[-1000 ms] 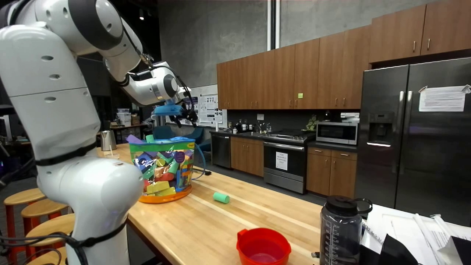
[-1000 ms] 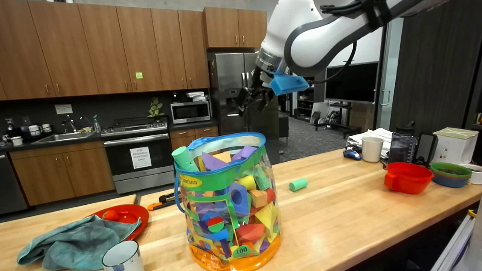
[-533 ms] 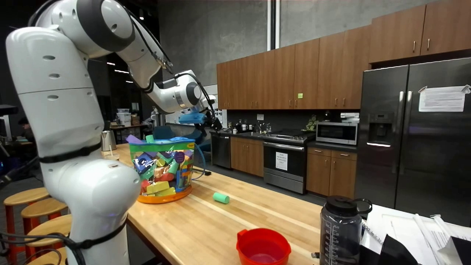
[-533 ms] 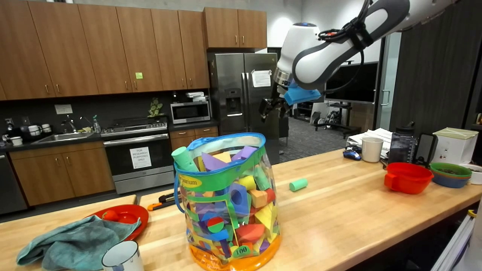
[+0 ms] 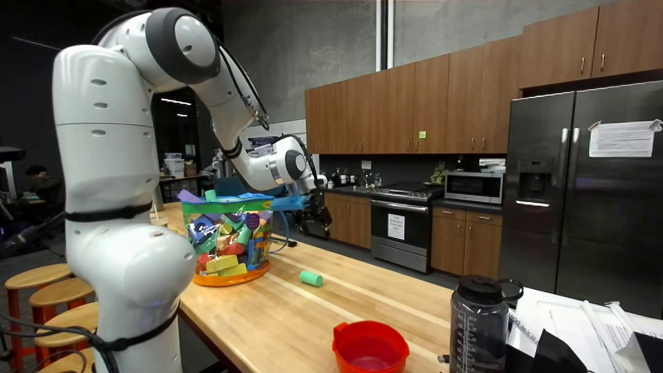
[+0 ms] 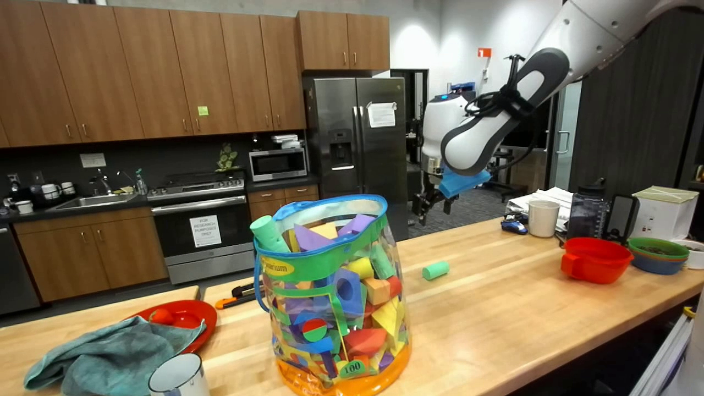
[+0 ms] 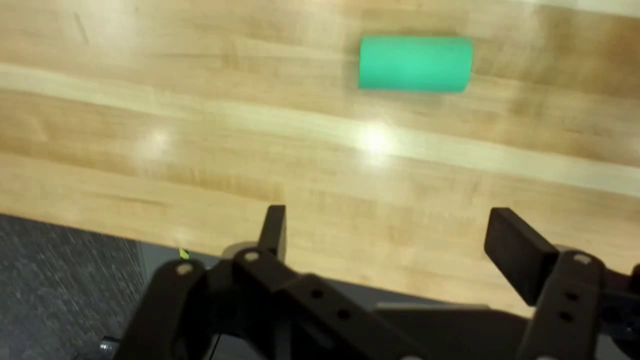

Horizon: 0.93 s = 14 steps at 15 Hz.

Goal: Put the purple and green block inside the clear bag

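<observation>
Gripper, jaws spread wide, spans the wrist view's lower frame; a green block lies on the wooden table toward the upper right. In an exterior view, a purple block sits inside the clear bag, lower center.

red bowl on table | lidded bottle near papers | teal cloth partly over red plate

light wood table has a green block on its side, clear bag standing near it, red bowl further off, plus a red plate with teal cloth flopped partly over it
</observation>
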Tool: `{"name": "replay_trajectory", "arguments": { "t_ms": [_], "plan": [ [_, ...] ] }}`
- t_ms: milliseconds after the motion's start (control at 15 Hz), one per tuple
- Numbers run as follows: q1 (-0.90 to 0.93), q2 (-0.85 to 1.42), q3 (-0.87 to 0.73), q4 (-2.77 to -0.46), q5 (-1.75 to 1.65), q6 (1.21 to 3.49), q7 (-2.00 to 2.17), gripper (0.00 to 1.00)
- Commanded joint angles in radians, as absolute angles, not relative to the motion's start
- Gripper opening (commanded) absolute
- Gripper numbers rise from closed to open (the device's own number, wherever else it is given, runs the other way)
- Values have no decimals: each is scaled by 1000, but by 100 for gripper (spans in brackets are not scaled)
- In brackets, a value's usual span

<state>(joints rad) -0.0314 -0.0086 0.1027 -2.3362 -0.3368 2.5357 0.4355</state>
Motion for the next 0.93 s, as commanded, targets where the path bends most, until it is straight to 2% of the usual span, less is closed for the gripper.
{"name": "replay_trajectory", "arguments": {
  "t_ms": [0, 400, 867],
  "plan": [
    [-3, 15, 71, -2346, -326, 2535, 424, 100],
    [10, 31, 62, -2341, -324, 2544, 422, 100],
    [26, 97, 69, -2304, -214, 2540, 119, 100]
  ]
}}
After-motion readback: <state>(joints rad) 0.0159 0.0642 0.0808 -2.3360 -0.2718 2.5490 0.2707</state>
